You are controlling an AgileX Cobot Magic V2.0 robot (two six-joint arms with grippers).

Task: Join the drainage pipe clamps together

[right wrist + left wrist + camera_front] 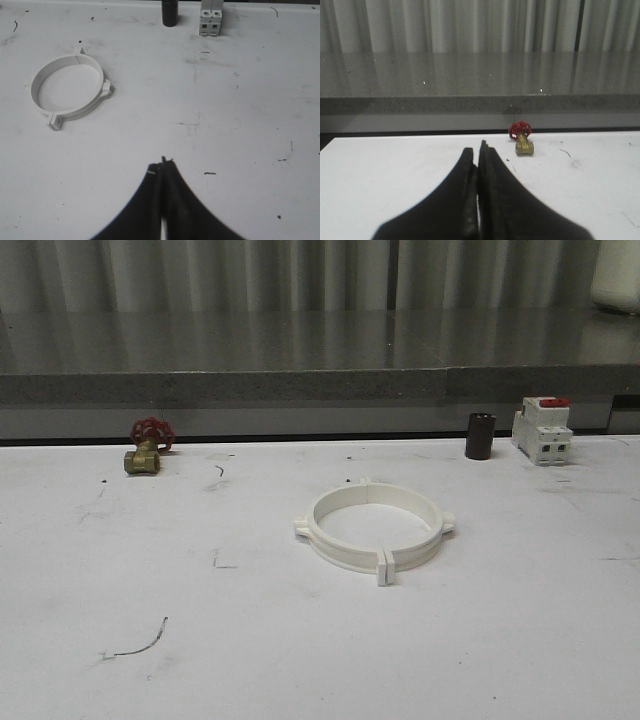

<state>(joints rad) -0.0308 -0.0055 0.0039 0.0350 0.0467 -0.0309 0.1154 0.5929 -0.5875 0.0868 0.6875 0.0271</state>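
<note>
The two white drainage pipe clamps (372, 530) lie joined as one ring in the middle of the white table, end tabs meeting at the front and back and a lug on each side. The same drainage pipe clamps (70, 90) appear in the right wrist view, well away from my right gripper (162, 163), which is shut with nothing between its black fingers. My left gripper (476, 150) is shut and empty too, well above bare table and pointing toward the back edge.
A brass valve with a red handwheel (147, 448) (521, 138) sits at the back left. A black cylinder (480, 436) (169, 12) and a white breaker with a red switch (541, 429) (210, 17) stand at the back right. A grey ledge runs behind the table.
</note>
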